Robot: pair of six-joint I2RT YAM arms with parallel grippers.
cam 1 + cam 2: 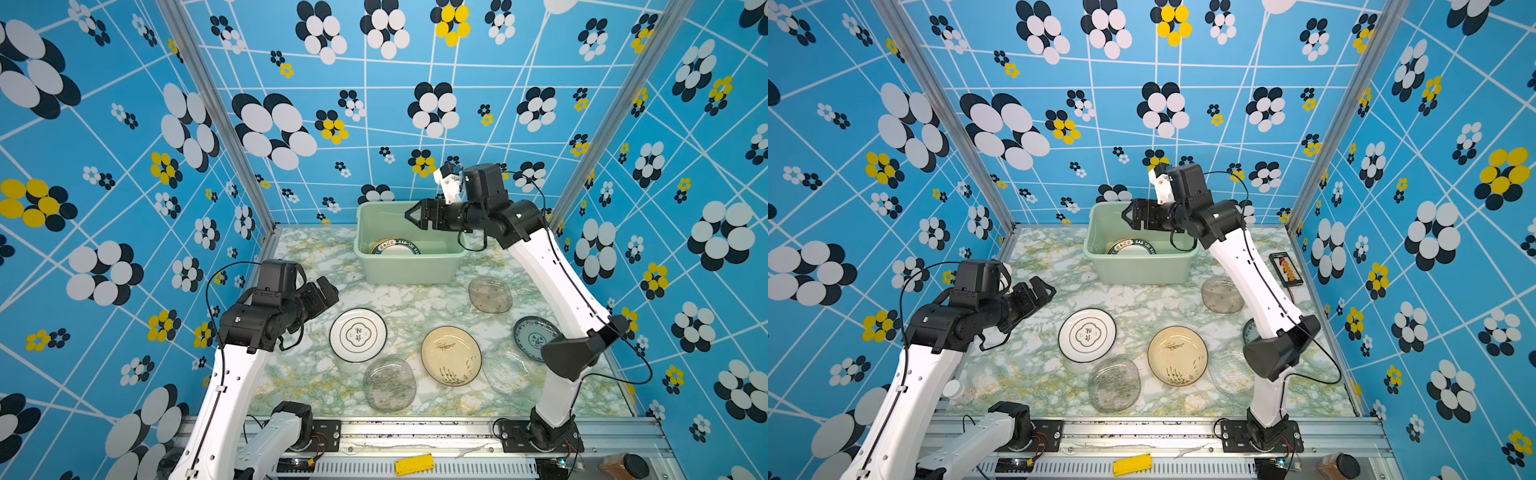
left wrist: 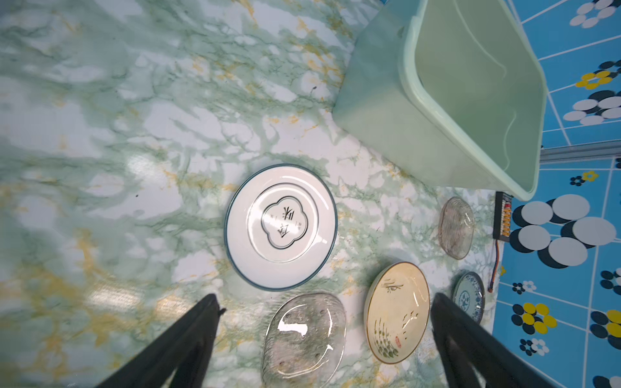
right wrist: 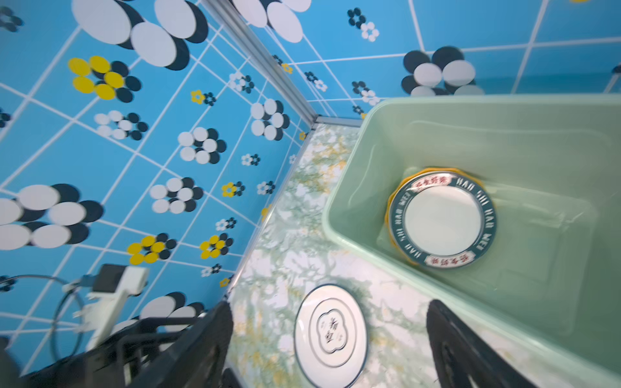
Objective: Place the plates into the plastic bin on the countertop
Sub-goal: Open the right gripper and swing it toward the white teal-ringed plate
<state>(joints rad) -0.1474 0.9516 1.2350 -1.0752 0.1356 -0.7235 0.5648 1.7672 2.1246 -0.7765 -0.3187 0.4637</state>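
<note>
At the far left the left gripper hangs above the countertop, its two dark fingers spread wide with nothing between them. It is clear of every plate. The nearest is the white plate with a dark rim and a clover emblem, which lies flat just to its right. In the left wrist view this plate sits beyond the fingertips. The clear glass plate lies nearer the front, close beside the white one. Further right and toward the back stands the plastic bin. A white plate with a dark lettered rim rests on its floor, on top of a yellow one of which only the edge shows. The right gripper hovers over the bin's opening, fingers parted and empty, well above that plate. In front of the bin lies the beige plate with a grass drawing, and right of the bin's front corner the smoky glass plate. A second clear plate follows, then the blue-patterned plate, partly hidden by the right arm. All four lie flat and untouched.
</note>
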